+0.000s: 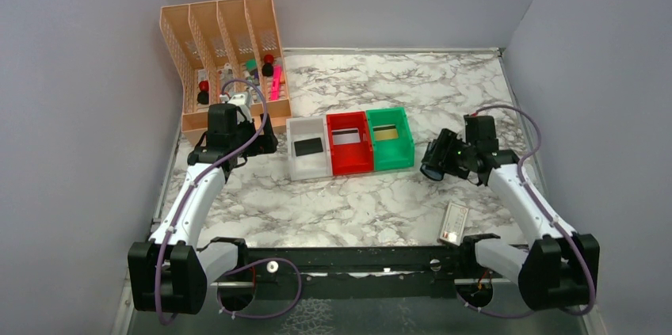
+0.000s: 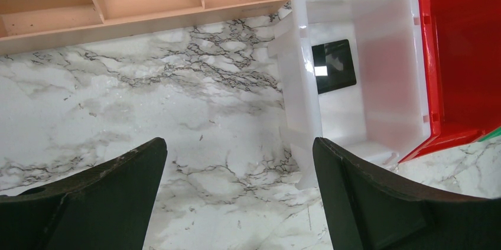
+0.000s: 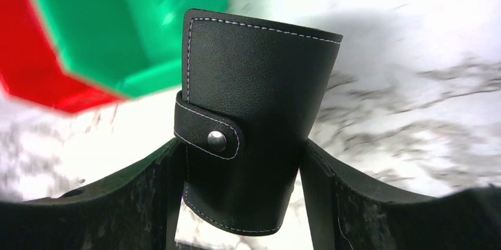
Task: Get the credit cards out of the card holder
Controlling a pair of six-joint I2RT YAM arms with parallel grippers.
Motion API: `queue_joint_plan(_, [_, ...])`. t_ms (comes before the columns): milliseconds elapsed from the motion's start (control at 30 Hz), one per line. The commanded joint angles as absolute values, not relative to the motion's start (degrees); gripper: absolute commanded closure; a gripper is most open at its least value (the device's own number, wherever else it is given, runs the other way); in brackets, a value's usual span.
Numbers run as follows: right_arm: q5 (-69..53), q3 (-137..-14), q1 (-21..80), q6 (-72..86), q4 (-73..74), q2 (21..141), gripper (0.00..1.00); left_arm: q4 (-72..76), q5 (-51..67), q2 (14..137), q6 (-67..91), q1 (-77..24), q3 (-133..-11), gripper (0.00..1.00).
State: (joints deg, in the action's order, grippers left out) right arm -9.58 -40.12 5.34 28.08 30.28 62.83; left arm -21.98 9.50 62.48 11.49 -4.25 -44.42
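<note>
R gripper (image 3: 239, 158): jaws closed on black card holder (image 3: 260, 67), tab (image 3: 217, 139) snapped shut, held near green bin (image 3: 118, 31); contact on both sides prob., view blurred | L gripper (image 2: 238, 149): jaws spread wide over table (image 2: 118, 102), beside white bin (image 2: 298, 67) | black card (image 2: 335, 65) seen lying in white bin

The card holder (image 3: 254, 120) looks like black leather, matt and finely grained, with white thread stitching and a shiny metal snap (image 3: 217, 138) on its tab. The table (image 2: 177, 102) has a smooth, slightly glossy marble-pattern top. The 3 containers, the white bin (image 2: 384, 55), the red bin (image 2: 467, 55) and the green bin (image 3: 118, 19), are glossy plastic. The white bin is half see-through, and the black card (image 2: 335, 65) in it is glossy. The peach organizer (image 1: 222, 42) is matt perforated plastic.
</note>
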Motion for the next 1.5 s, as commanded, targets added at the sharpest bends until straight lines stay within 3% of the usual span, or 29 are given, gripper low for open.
queue_joint_plan(0, [-14.9, -38.0, 13.4, 31.3, 33.9, 56.6, 0.31, -21.1, 10.7, 62.0, 11.1, -4.5, -44.2, 0.02])
queue_joint_plan(267, [-11.5, -33.5, 35.3, 38.8, 34.4, 53.6, 0.33, -20.6, 13.8, 59.8, 12.0, -4.6, -44.2, 0.02])
queue_joint_plan(433, [-0.1, -33.4, 55.7, 47.5, 31.2, 62.4, 0.32, -18.2, 20.1, 57.4, 16.7, -6.6, -41.6, 0.02])
queue_joint_plan(600, [6.2, -36.7, 66.3, 50.8, 26.0, 73.1, 0.19, -17.7, 15.6, 53.8, 21.6, -18.0, -38.4, 0.03])
queue_joint_plan(767, [10.3, -36.8, 67.9, 53.8, 24.8, 72.6, 0.09, -15.3, 12.2, 50.1, 27.9, -27.3, -33.2, 0.06])
queue_joint_plan(1000, [16.7, -29.5, 67.9, 60.3, 26.2, 62.0, 0.1, -8.2, 8.0, 48.8, 37.1, -40.2, -25.7, 0.14])
queue_joint_plan(1233, [22.1, -22.0, 67.7, 65.8, 23.4, 54.8, 0.26, -3.4, -4.3, 52.0, 44.9, -57.8, -23.3, 0.24])
queue_joint_plan(1467, [19.7, -17.3, 66.6, 67.9, 18.4, 53.2, 0.36, 0.1, -13.0, 65.0, 45.9, -70.9, -29.9, 0.29])
